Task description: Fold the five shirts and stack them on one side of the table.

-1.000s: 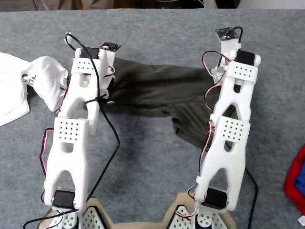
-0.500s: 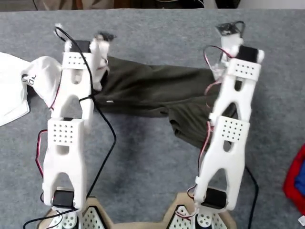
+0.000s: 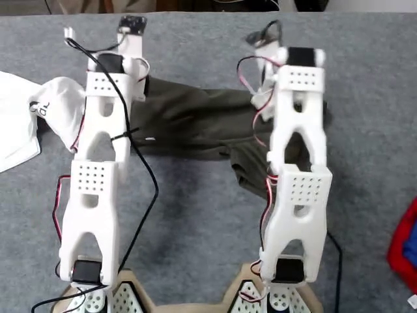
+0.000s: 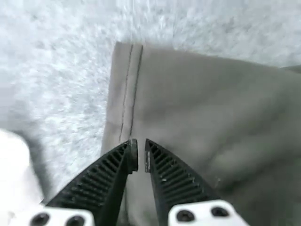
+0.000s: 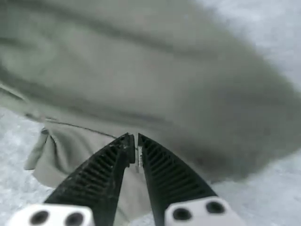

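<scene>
High view: the shirt (image 3: 195, 120) lies mid-worktop (image 3: 195, 215), its ends hidden under both arms.
Left wrist view: the left end effector (image 4: 139, 154) is clenched, grasping nothing, above the shirt's hem.
Right wrist view: the right end effector (image 5: 136, 149) is clenched above the shirt, which is blurred.

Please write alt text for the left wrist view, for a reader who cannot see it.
The left gripper, shut, hangs over the stitched hem of an olive shirt spread on the grey table. Some white cloth lies nearby.

Three shirts (image 3: 195, 120) (image 3: 19, 130) (image 3: 405, 241), two arms (image 3: 98, 169) (image 3: 296, 176)
</scene>
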